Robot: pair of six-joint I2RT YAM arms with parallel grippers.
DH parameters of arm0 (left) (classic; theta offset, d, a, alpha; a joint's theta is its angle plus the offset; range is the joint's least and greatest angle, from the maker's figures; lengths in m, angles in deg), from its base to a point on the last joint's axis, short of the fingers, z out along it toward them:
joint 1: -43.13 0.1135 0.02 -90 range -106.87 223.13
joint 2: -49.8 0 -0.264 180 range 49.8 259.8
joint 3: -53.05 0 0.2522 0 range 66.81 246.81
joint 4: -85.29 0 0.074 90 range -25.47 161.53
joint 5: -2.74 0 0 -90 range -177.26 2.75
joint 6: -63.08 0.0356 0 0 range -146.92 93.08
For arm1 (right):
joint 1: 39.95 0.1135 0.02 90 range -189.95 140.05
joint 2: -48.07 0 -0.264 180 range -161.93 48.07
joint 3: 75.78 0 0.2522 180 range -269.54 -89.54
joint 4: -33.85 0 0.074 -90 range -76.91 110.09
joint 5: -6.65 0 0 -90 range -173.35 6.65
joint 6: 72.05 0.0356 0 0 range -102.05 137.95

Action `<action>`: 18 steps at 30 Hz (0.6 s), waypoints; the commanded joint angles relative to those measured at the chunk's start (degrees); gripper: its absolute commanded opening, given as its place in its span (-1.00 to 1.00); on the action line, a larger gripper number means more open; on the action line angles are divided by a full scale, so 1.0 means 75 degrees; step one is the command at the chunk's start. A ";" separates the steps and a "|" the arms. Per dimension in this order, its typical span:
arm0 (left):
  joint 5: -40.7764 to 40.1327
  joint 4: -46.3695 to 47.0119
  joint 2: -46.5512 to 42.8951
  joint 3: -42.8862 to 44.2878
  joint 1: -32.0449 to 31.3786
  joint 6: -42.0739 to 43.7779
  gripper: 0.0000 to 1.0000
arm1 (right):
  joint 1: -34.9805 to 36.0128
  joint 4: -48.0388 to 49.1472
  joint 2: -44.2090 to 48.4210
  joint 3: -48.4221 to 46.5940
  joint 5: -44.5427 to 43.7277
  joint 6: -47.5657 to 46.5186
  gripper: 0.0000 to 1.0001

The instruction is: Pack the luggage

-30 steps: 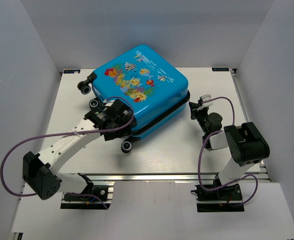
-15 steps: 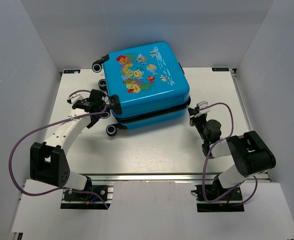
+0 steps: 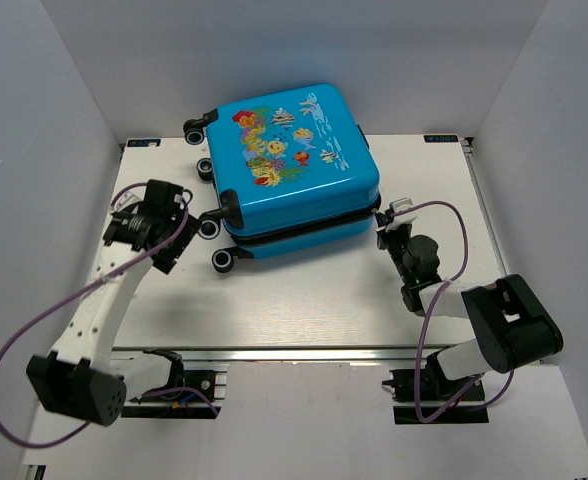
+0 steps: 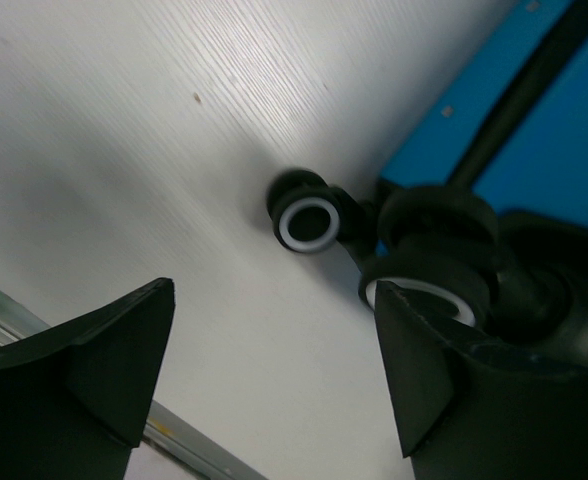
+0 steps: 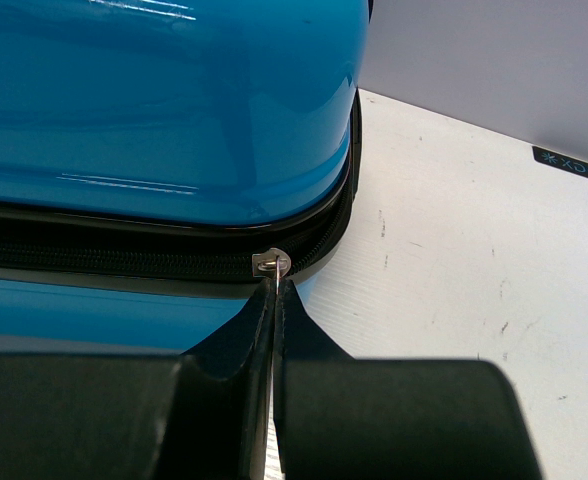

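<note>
Item 1, tabletop (image 3: 304, 300): pale, fills the middle of the overhead view; carries everything below.

Item 2, luggage (image 3: 289, 160): blue hard shell lying flat at upper centre of the overhead view, printed lid up, halves together; long axis runs left to right with a slight tilt; wheel end at the left, zipper seam (image 5: 124, 262) along the near edge.

Item 3, left pincer (image 4: 272, 330): fingers spread wide, holding nothing; sits at centre left of the overhead view, just left of the wheel end and apart from it.

Item 4, right pincer (image 5: 276, 300): fingers pressed together, pinching the tab of item 6; set at the case's lower right corner.

Item 5, wheels (image 4: 309, 223): 2 black castors with white hubs, centre and right in the left wrist view.

Item 6, zipper pull (image 5: 272, 264): small metal piece on the seam, right at the fingertips.

Note: the right arm alone is on the pull; the case lies up and left of it, so any zipper travel probably follows the seam around that corner.
</note>
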 commanded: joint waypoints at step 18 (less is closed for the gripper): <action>0.2078 0.3064 -0.0307 -0.0804 -0.0183 -0.2276 0.96 | 0.0321 0.1099 0.0559 -0.0109 -0.0879 -0.0417 -1.00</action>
